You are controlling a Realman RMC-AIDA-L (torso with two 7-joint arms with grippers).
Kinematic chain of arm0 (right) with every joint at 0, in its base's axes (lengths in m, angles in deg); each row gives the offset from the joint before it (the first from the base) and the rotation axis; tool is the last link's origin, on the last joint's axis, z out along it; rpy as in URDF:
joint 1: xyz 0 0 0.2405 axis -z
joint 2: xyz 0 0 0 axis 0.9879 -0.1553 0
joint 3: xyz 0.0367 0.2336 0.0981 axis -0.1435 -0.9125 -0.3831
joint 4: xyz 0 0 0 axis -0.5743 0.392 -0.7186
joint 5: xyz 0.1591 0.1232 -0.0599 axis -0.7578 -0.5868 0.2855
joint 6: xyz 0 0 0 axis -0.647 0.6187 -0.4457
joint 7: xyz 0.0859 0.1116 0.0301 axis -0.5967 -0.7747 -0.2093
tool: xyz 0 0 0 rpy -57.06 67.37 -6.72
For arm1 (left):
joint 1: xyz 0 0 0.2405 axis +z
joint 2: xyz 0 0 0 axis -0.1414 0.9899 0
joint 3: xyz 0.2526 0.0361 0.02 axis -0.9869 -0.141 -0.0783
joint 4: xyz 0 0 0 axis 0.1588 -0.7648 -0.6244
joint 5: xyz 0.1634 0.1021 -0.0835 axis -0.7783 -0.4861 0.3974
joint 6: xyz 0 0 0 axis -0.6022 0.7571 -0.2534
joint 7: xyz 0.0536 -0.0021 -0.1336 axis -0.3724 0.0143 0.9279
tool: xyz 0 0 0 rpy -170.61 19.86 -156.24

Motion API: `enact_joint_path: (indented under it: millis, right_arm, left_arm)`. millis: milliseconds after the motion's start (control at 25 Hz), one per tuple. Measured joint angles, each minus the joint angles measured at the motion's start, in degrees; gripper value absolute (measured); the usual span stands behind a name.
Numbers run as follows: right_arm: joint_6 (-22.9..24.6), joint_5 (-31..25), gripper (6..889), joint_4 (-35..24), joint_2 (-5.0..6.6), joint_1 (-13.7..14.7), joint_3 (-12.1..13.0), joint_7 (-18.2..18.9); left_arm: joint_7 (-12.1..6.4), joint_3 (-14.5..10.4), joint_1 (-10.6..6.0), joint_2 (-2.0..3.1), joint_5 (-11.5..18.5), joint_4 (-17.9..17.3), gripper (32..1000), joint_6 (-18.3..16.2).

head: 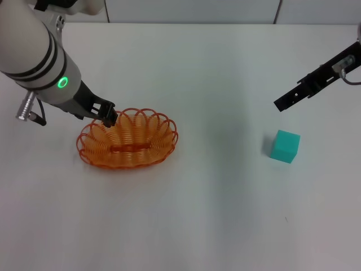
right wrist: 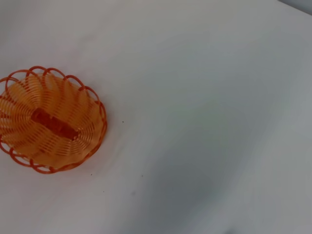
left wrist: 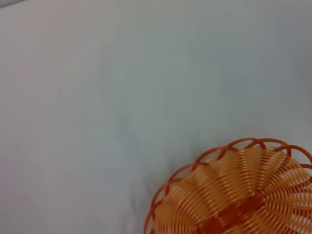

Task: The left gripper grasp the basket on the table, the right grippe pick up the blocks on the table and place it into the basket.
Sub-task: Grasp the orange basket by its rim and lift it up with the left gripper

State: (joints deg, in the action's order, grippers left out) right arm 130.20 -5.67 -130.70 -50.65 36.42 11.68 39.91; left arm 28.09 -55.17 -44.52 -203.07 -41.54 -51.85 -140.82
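**Block not picked, basket not held**

Block (head: 284,146) sits flat on the table (head: 214,214), right side, well apart from the basket (head: 128,139) on the left. Nothing in the basket. Both wrist views show only the basket and bare table, no block.

My right gripper (head: 280,105) hangs above and just far of the block, not touching it. It reads as one thin dark bar from the head view, so I can't tell how my fingers are set there.

My left gripper (head: 109,116) is above the basket's far-left rim, fingers open, not pinched on any of the rim loops.

Risks as I judge them:
- Block is small with smooth faces. If I come down off-centre or skewed to its faces, one finger lands first and shoves it away, or it twists out as I close.
- I'm currently far of the block, not over it. Dropping straight from here misses or clips its far edge.
- Basket is light and woven, not held. A knock from my left arm could tip or drag it, shifting the drop target.
- Basket is shallow. Releasing the block high or near the right rim could bounce it out or leave it perched on the loops.
- The carry runs across toward my left arm; overshooting left risks arm contact.
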Motion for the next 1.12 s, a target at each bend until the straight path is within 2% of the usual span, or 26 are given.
enact_joint_path:
  millis: [320,520,600,800,1120]
  right_arm:
    - [-0.07,-0.02,847,0.00,-0.08,0.00,-0.09,0.46]
    - [-0.58,-0.01,847,0.73,-0.09,0.00,0.00,0.54]
    - [-0.66,-0.01,847,0.84,-0.09,0.01,0.00,0.61]
    - [-1.27,-0.01,847,1.67,-0.09,0.01,-0.06,0.80]
    - [-1.94,-0.03,847,2.96,-0.09,-0.05,-0.27,1.39]
  left_arm:
    - [-0.08,0.35,0.14,0.25,-0.57,0.13,555,0.01]
    - [-0.85,0.84,1.03,0.31,-2.93,0.92,554,0.77]
    - [-1.38,1.33,1.50,0.33,-3.42,2.09,552,1.96]
    - [-3.76,4.33,2.29,0.26,-2.93,6.88,543,5.47]
    - [-4.37,4.48,3.69,0.20,-1.23,10.96,527,10.75]
